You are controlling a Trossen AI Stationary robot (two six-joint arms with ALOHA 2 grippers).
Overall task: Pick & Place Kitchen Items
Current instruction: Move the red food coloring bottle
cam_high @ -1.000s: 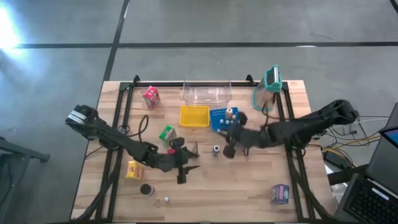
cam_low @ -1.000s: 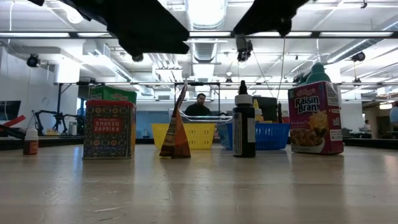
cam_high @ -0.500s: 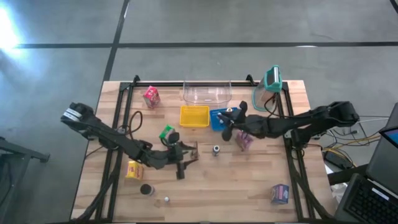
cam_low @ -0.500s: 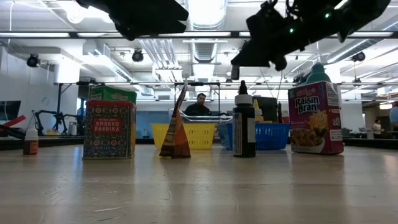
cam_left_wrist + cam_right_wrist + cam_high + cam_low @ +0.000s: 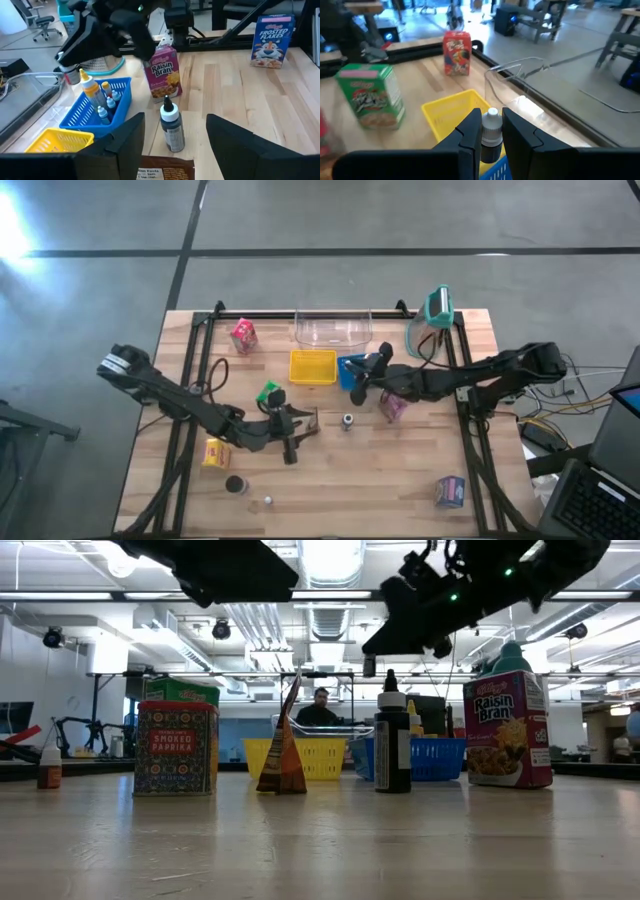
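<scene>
One second was all it took: the right gripper [image 5: 358,383] had swung from mid-counter up over the blue basket [image 5: 347,370], clenched on a small white-capped bottle [image 5: 492,128], so looked to me like a drop-off was coming. The Raisin Bran carton [image 5: 393,406] it used to cover sat in plain view just right of the basket. The left gripper [image 5: 291,436] hung spread and empty near the dark dropper bottle [image 5: 172,129].
</scene>
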